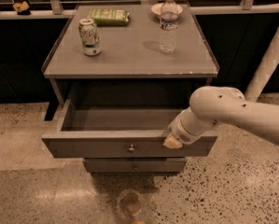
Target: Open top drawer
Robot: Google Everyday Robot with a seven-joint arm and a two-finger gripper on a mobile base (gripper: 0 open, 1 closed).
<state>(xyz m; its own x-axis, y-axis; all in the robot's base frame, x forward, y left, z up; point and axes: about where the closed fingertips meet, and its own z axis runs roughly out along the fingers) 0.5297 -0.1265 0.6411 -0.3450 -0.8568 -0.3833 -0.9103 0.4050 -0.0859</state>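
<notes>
Top drawer (97, 148): standing well out beneath the bench's (129, 59) front edge, grey inside exposed, small brass knob (131, 148) at mid-front.
Gripper (172, 142): at the drawer front's upper lip, below the bench's front right corner; whether it grips cannot be told.
Bench top: can (89, 36) near left edge; green packet (109, 16) toward back left corner; water bottle (168, 24) toward front right.
</notes>
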